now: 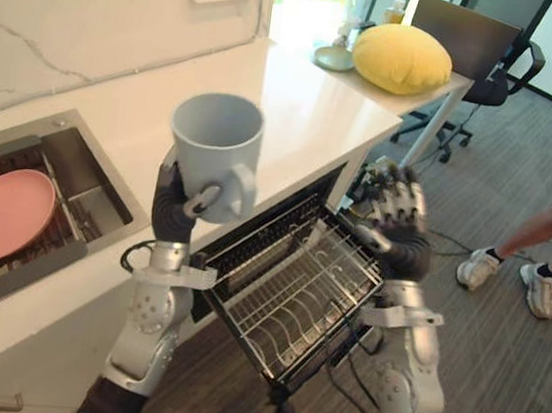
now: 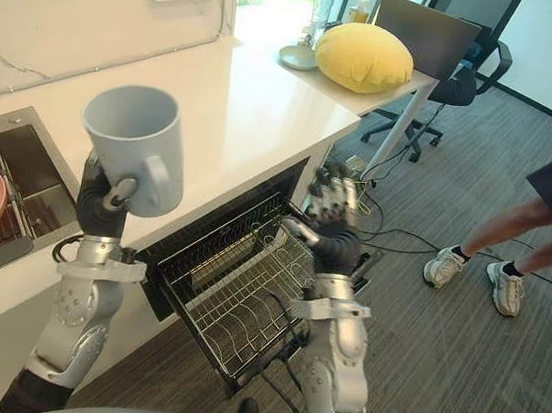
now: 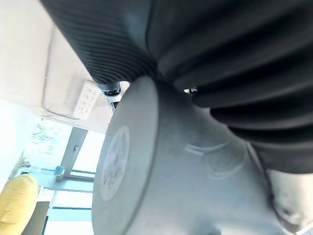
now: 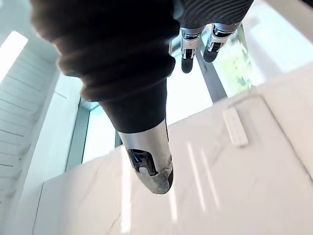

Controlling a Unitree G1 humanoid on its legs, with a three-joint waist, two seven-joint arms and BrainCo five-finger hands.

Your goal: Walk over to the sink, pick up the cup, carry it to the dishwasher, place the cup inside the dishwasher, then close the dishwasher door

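Well, the left robot hand [image 1: 177, 207] holds the grey cup [image 1: 215, 147] up high in the middle left of the frame. Its fingers curl round the bottom of the cup, and its thumb is by the handle. The cup's mouth faces up. The cup is in the air over the edge of the white counter [image 1: 308, 110], not in the dishwasher yet.

The right robot hand [image 1: 396, 213] is in the middle right of the frame. Its fingers are loose and spread, with nothing in them. It hangs over the wire rack [image 1: 295, 295] that sticks out from under the counter.

1 pink plate [image 1: 3, 213] lies in the sink [image 1: 86, 175] at the left. A yellow cushion [image 1: 402, 58] sits at the top of the frame. A person's legs [image 1: 540, 229] show at the right edge.
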